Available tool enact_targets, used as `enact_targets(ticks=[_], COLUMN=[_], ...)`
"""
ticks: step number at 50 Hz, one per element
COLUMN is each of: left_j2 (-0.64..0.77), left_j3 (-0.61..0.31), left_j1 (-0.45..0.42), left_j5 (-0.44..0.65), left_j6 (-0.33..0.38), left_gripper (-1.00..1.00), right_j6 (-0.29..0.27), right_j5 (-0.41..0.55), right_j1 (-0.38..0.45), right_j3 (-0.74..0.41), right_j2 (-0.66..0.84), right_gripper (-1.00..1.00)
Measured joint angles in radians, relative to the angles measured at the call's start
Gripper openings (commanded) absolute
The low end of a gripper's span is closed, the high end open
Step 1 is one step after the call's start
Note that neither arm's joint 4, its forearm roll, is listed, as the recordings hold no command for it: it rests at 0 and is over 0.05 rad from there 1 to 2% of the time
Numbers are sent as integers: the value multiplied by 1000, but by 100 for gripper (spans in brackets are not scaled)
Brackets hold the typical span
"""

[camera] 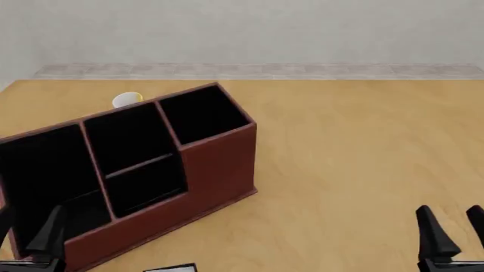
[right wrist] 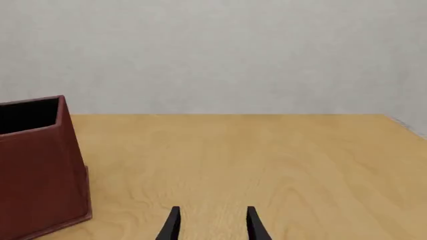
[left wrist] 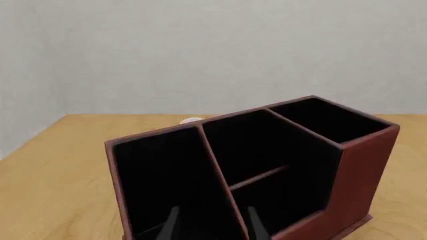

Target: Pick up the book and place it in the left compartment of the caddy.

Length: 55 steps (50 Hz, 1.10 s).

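Lying at the very near edge of the table [camera: 340, 158], the book [camera: 170, 267] shows only as a thin sliver with a pale edge, just in front of the caddy [camera: 215, 164]. The grasp is not yet begun, so I judge the left gripper [camera: 29, 237] should back away from the caddy and come down squarely over the book's thin edge. Its fingers stand apart, holding nothing. The right gripper [camera: 452, 231] is likewise spread and empty, well apart from the box. The caddy looks like stiff reddish-brown leather with a stepped front; the left compartment [camera: 45, 170] is wide and black-lined. The table is smooth pale wood.
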Motion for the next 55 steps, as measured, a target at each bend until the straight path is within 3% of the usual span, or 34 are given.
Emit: enact_targets(ticks=[30, 36, 55], left_j2=[52, 103, 277], left_j3=[-35, -141, -519], left_j1=[-17, -67, -286], left_j5=[3, 92, 521], left_j6=[-6, -4, 129], left_gripper=[100, 100, 100], right_j6=[0, -1, -1], right_j5=[-11, -11, -11], right_j1=[0, 0, 0], right_j3=[-4, -5, -5], right_j2=[17, 17, 18], right_gripper=[100, 100, 100])
